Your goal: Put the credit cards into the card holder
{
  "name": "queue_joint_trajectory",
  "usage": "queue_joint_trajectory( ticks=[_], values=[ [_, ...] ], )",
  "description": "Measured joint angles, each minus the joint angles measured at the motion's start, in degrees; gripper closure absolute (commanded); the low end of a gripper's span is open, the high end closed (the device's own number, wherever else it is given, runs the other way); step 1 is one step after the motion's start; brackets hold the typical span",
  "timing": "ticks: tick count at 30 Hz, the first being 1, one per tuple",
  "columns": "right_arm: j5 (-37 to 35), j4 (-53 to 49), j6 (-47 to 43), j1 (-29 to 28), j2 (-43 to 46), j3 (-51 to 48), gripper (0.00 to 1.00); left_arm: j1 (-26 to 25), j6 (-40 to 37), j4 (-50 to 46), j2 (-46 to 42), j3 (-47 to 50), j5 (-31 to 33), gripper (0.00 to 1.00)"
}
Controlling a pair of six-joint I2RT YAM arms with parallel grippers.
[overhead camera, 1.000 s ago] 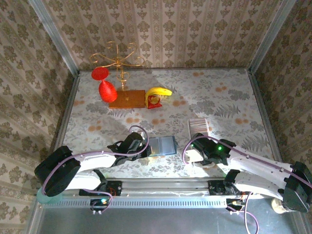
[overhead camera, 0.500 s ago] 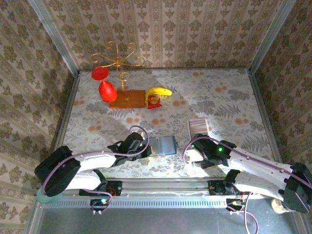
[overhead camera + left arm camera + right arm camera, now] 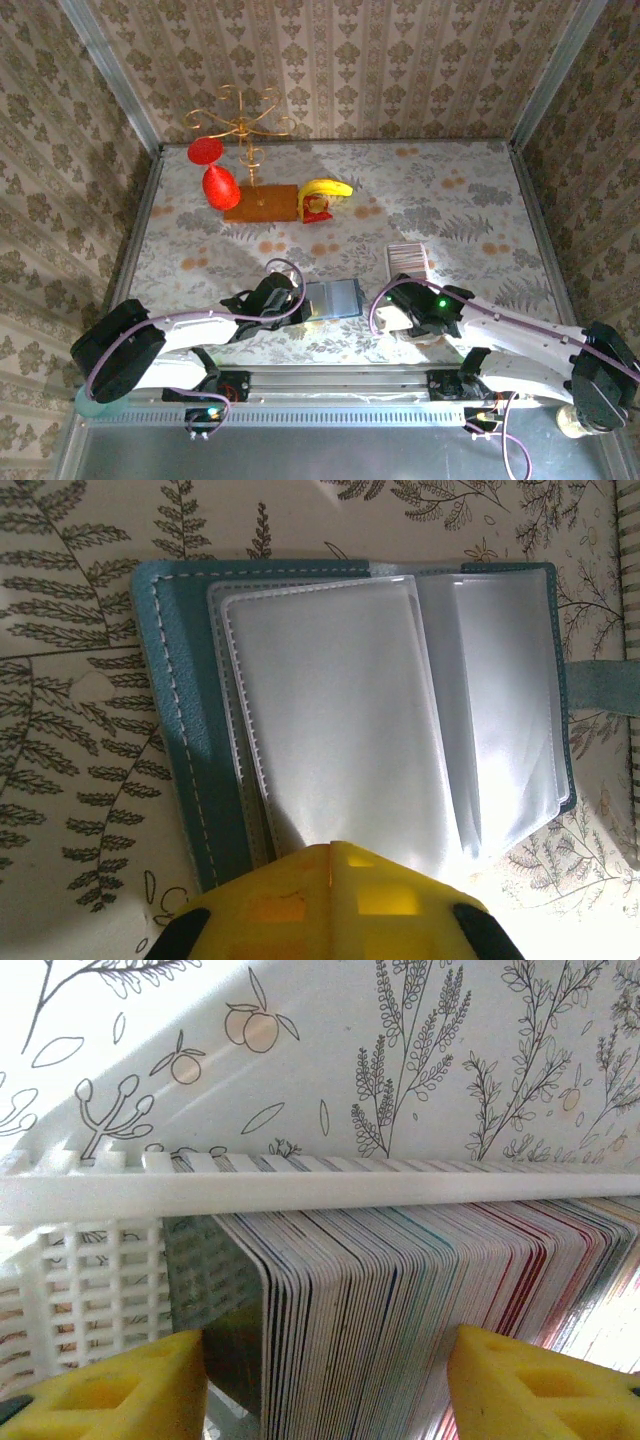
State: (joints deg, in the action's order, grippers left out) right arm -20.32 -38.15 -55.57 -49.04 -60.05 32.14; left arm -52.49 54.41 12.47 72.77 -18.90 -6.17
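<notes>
The teal card holder (image 3: 335, 298) lies open on the table, its clear plastic sleeves (image 3: 340, 710) spread and a snap tab (image 3: 605, 685) at the right. My left gripper (image 3: 306, 303) is shut, and its yellow tips (image 3: 335, 848) rest on the near edge of the sleeves with nothing between them. The credit cards (image 3: 400, 1290) stand on edge in a tight row inside a white slotted tray (image 3: 300, 1192). My right gripper (image 3: 325, 1385) is open and straddles a bundle of them. One finger (image 3: 120, 1385) stands clear on the left; the other is close on the right.
A gold stand (image 3: 240, 125) on a wooden base (image 3: 262, 203) stands by a red glass (image 3: 220, 185) at the back left. A banana (image 3: 328, 188) lies beside it. The white tray (image 3: 407, 260) sits right of the card holder. Patterned walls close in three sides.
My right gripper has shifted slightly left along the near end of the tray. The left arm and the card holder have not moved.
</notes>
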Motion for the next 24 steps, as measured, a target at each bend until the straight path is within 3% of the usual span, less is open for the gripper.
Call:
queue_joint_trajectory(
  ticks=[11,24],
  values=[
    [0.81,-2.36,-0.20,0.00,2.62,0.00,0.61,-0.46,0.33,0.74,-0.13,0.42,0.42,1.00],
    [1.44,-3.72,-0.22,0.00,5.42,0.00,0.67,-1.38,1.11,0.96,0.09,0.42,1.05,1.00]
  ],
)
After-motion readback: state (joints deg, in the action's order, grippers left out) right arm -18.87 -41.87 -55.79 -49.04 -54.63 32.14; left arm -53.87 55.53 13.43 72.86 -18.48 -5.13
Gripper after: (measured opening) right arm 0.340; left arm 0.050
